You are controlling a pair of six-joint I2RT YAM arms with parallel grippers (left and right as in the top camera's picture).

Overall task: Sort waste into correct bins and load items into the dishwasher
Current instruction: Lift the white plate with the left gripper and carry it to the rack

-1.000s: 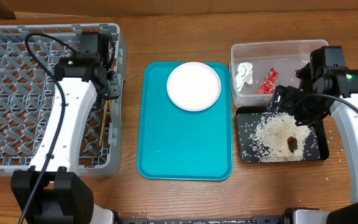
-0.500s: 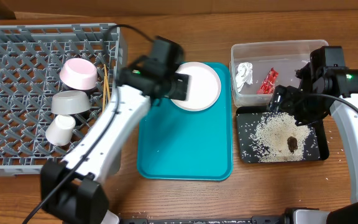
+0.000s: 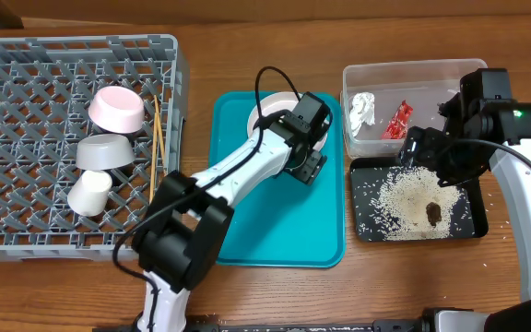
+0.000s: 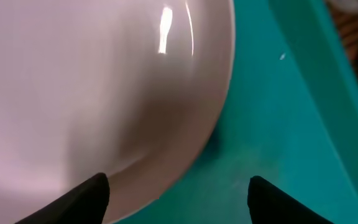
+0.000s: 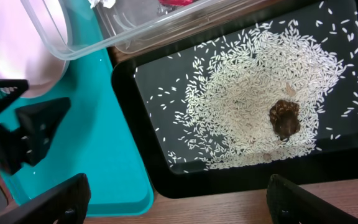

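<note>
We are holding the left gripper [image 4: 178, 188] spread across the plate [image 4: 104, 87] rim, aiming to pinch it squarely.

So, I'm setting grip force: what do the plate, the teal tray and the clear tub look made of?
Plate: probably glazed ceramic, possibly melamine; white, glossy, with a sharp light streak in the left wrist view. Teal tray: moulded plastic, smooth with a soft sheen. Tub: transparent plastic; its contents show through the walls.
</note>
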